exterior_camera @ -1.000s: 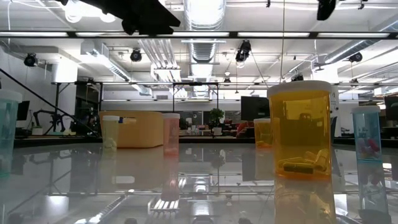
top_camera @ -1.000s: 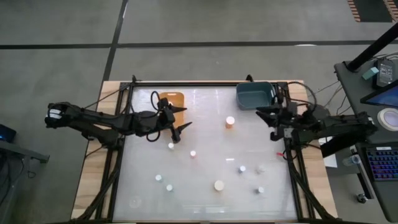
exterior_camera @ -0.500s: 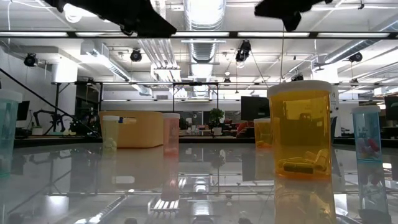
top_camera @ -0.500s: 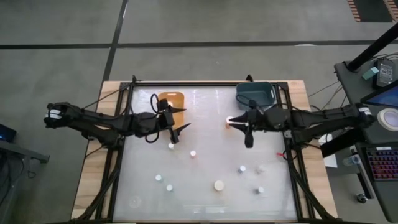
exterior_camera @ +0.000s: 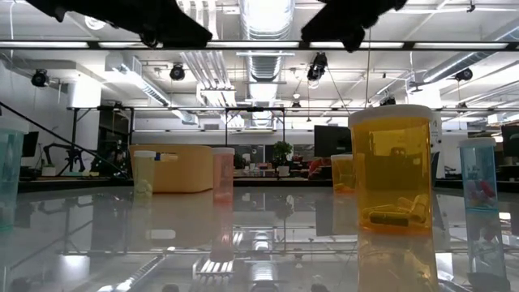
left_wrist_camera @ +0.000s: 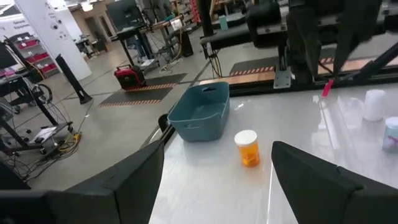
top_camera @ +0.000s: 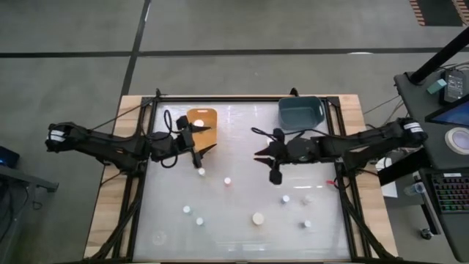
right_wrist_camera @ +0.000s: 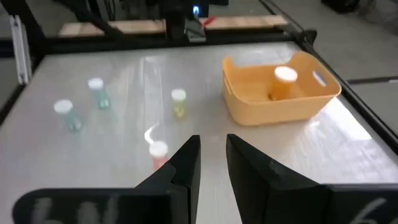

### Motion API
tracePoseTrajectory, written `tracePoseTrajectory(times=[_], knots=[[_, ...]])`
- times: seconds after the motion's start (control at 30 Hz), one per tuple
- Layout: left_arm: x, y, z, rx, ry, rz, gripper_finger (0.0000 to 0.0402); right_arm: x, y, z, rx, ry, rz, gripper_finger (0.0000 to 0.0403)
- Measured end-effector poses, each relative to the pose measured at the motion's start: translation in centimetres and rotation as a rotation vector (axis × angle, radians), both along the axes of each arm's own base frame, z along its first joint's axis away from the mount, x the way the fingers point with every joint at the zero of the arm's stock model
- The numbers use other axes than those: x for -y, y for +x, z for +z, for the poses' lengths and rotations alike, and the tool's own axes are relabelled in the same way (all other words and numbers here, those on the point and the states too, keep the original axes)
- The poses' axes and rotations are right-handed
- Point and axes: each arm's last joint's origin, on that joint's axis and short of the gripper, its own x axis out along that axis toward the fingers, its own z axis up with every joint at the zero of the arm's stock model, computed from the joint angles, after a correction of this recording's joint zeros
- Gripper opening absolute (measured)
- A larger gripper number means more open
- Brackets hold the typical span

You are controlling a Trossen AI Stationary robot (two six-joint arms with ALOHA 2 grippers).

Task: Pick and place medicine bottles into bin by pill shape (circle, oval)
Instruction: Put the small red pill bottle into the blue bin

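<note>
The right end effector [top_camera: 262, 155] has swung from the surface's right edge toward the middle and now hangs over the orange bottle that stood there, hiding it from above; the left end effector [top_camera: 207, 139] has drawn back slightly toward the orange bin [top_camera: 201, 121]. The right arm reaches in level from the right side, its fingers together and holding nothing. The left arm stretches in from the left, its fingers spread apart and empty, just beside the orange bin and near a white-capped bottle [top_camera: 201, 171].

The blue bin [top_camera: 300, 112] sits at the far edge, right of centre. Open glossy surface [top_camera: 242, 198] lies between the two arms and toward the near edge, where the remaining medicine bottles [top_camera: 257, 218] stand scattered and well apart.

The left wrist view shows the orange bottle [left_wrist_camera: 247, 147] upright, just beside the blue bin, which the overhead view hides. The right wrist view shows one bottle [right_wrist_camera: 284, 82] already inside the orange bin. The low view shows a large orange bottle [exterior_camera: 389, 170] with oblong pills at its base.
</note>
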Motion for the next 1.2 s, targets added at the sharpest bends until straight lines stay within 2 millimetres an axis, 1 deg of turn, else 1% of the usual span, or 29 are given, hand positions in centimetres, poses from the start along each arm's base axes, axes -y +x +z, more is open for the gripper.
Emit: tracePoseTrajectory(times=[0.07,0.23,0.3,0.37,0.47,0.6,0.83,1.1,1.2], knots=[[0.0,-0.2,-0.3,-0.014,0.001,0.0,0.0281,-0.1,0.9,0.5,-0.004,-0.002,0.0,0.0068],[0.0,-0.3,-0.5,-0.011,0.006,-0.001,0.0281,-0.5,3.4,0.0,-0.139,-0.03,0.005,0.0068],[0.0,-0.3,-0.5,-0.022,0.022,-0.003,0.0281,-0.6,4.3,0.4,-0.168,-0.038,0.007,0.0068],[0.0,-0.2,-0.5,-0.016,0.034,-0.004,0.0281,-0.7,5.2,0.4,-0.219,-0.054,0.012,0.0068],[0.0,-0.1,-0.5,-0.018,0.045,-0.007,0.0281,-0.9,6.5,0.0,-0.291,-0.07,0.02,0.0068],[0.0,-0.1,-0.5,-0.018,0.046,-0.007,0.0281,-1.3,7.9,-0.5,-0.372,-0.049,0.07,0.0068],[0.0,-0.1,-0.6,-0.019,0.054,-0.008,0.0281,-1.9,9.5,-2.4,-0.486,0.016,0.162,0.0068],[0.0,-0.1,-0.4,-0.014,0.069,-0.009,0.0281,-2.1,10.9,-4.2,-0.522,0.016,0.162,0.0069],[0.0,-0.1,-0.5,-0.015,0.07,-0.009,0.0281,-2.1,11.2,-4.4,-0.514,0.018,0.162,0.0083]])
